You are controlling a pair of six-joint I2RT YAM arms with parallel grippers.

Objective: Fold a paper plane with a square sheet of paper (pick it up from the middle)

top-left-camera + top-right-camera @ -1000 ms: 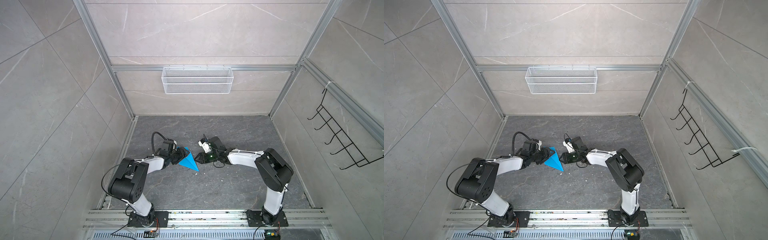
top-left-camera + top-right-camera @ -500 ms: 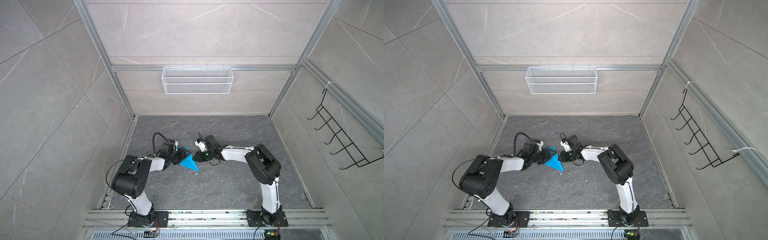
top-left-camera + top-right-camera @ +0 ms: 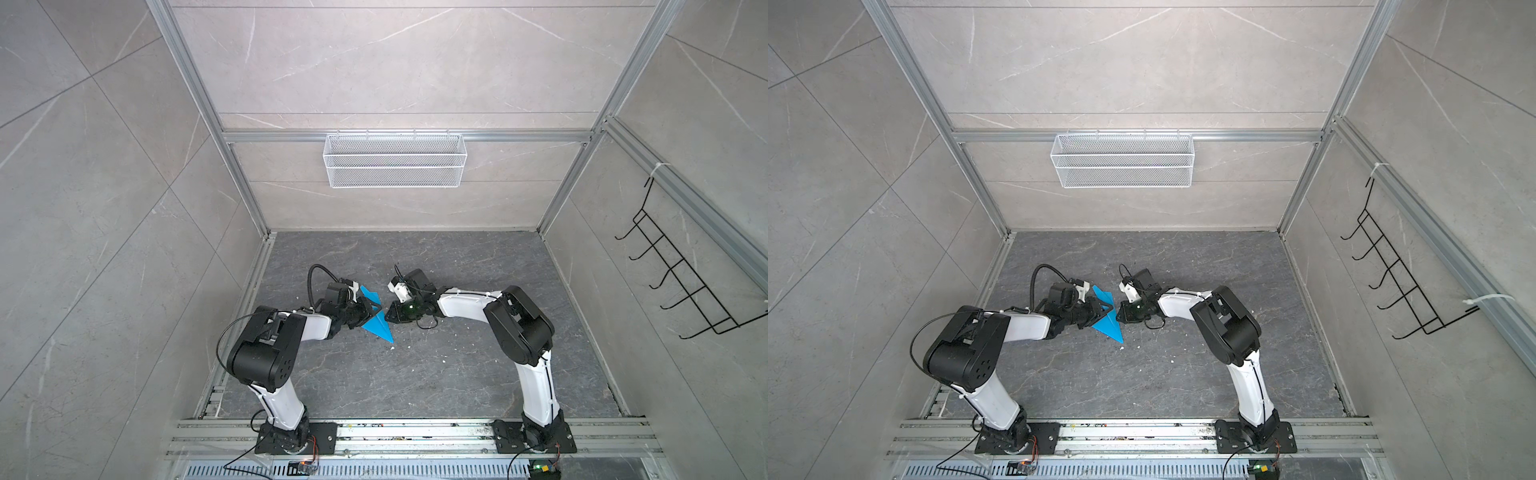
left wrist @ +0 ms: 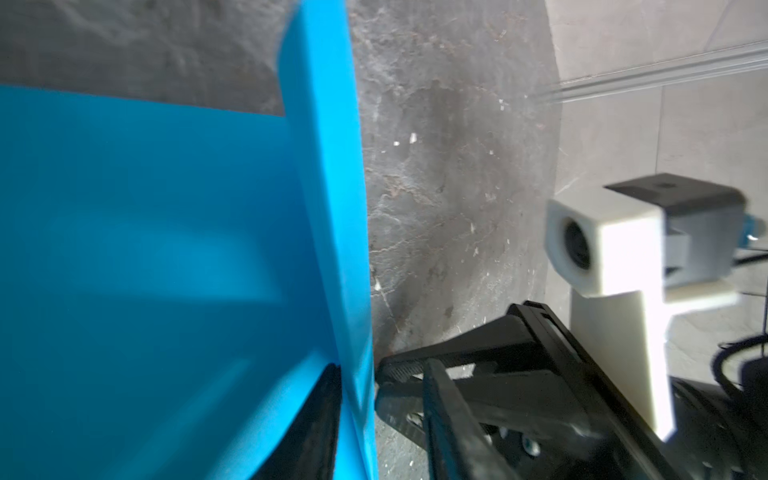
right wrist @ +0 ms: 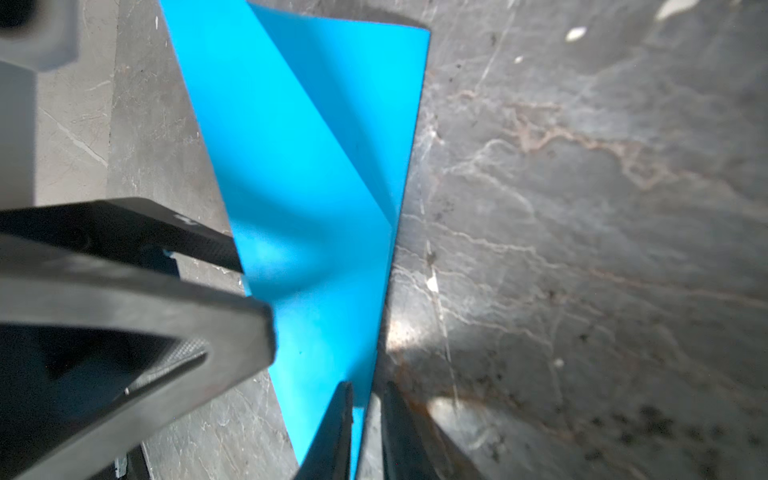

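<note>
Jaws drawn nearly together, the right tool (image 5: pixel 368 390) clamps one long edge of the blue paper plane (image 5: pixel 316 166); the left tool (image 3: pixel 371 309) straddles the opposite side, its grip impossible to tell. The plane sits on the table (image 3: pixel 415 374) between both tools.

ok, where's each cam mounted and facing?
Both top views: high behind the robot, looking down at the floor; left arm, right arm whole.
Left wrist: on left arm, facing paper plane and right tool; both own fingers show.
Right wrist: on right arm, facing paper plane and left tool; own fingertips show.
All share the paper plane.
</note>
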